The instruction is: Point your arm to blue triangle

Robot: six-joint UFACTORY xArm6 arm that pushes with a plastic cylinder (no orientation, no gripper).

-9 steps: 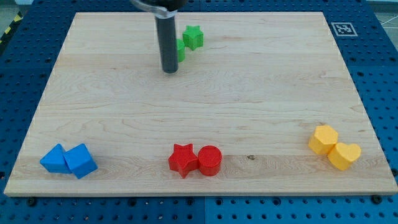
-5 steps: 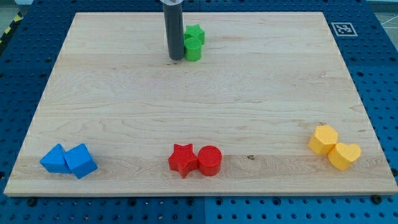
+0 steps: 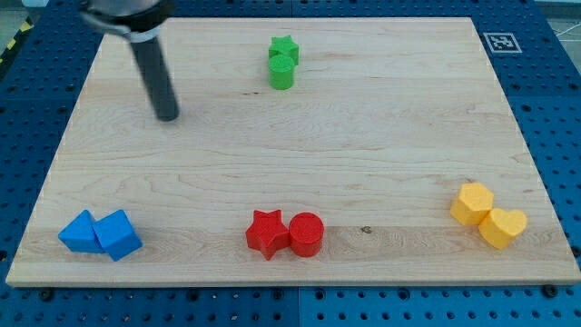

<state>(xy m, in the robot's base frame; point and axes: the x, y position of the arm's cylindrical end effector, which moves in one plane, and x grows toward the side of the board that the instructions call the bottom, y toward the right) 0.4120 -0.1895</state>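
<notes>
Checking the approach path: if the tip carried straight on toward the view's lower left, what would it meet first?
Probably the blue pair: my tip has bare board below it, then the blue triangle beside the blue cube.

No readable text; only a fiducial marker (image 3: 498, 42).

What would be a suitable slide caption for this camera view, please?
My tip on the wooden board, well above the blue triangle block.

I see the blue triangle (image 3: 80, 232) lying flat near the board's bottom-left corner, its point toward the top edge, its right side touching a second blue block (image 3: 118, 234).
</notes>
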